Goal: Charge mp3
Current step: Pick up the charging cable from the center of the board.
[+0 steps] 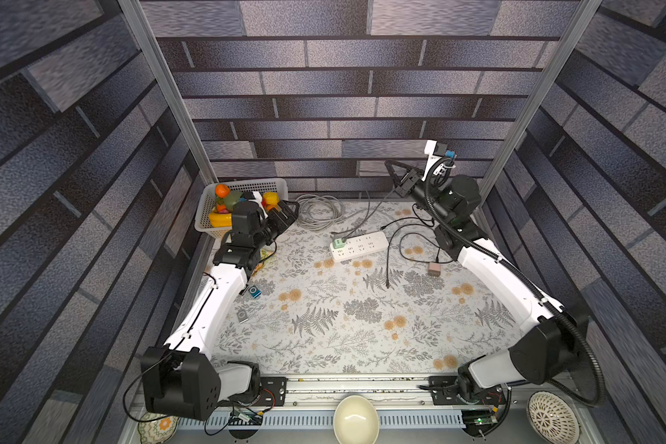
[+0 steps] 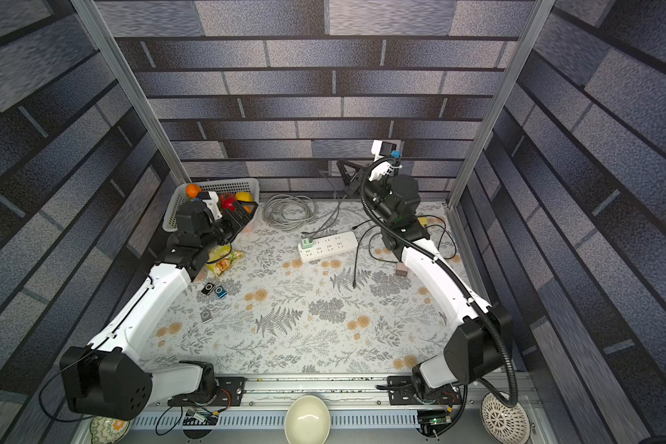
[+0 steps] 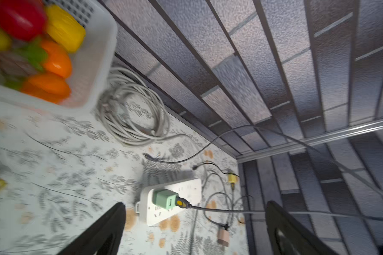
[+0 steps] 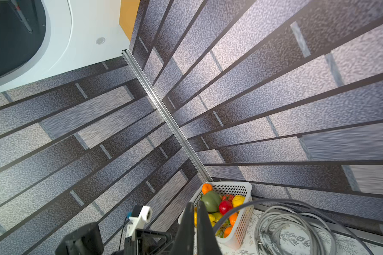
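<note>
Left gripper (image 3: 195, 204) jaws are spread wide, nothing between them, hovering just off the fruit basket (image 1: 254, 183). Right gripper (image 4: 194, 205) jaws are pressed together up by the back wall. It looks like they're pinching the gray cable (image 4: 281, 199) that runs from the green charger (image 1: 338, 242), though that part's hard to see. The blue mp3 player (image 2: 220, 292) lies on the tablecloth (image 2: 323, 346) beside the left arm, touching a black mp3 player (image 2: 208, 288), with a gray mp3 player (image 2: 206, 316) nearby.
</note>
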You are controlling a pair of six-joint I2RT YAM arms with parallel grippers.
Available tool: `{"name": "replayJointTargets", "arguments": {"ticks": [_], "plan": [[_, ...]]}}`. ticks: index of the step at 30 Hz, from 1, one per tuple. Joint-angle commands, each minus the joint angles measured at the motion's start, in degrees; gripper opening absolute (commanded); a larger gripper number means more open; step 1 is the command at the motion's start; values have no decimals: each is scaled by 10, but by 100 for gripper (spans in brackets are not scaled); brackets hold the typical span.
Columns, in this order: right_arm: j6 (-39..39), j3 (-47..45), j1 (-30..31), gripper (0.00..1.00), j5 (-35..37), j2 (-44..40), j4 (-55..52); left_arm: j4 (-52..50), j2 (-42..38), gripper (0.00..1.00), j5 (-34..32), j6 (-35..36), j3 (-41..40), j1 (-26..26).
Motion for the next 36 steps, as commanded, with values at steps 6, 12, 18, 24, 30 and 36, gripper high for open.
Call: {"name": "replayJointTargets", "arguments": {"ticks": [6, 12, 18, 24, 30, 36], "plan": [[37, 2, -4, 0, -84, -16, -41, 450, 60, 100, 35, -199, -99, -100], [56, -4, -3, 0, -97, -17, -30, 417, 122, 100, 104, -45, 5, -127], [73, -14, -3, 0, -104, -16, -11, 232, 167, 98, 119, 150, 87, -144], [80, -11, -4, 0, -109, -12, -13, 115, 200, 97, 42, 304, 131, -174], [100, -18, -4, 0, -118, -16, 3, 47, 288, 99, -42, 363, 248, -190], [121, -44, -3, 0, -127, -39, 22, 20, 358, 61, -142, 396, 357, -169]]}}
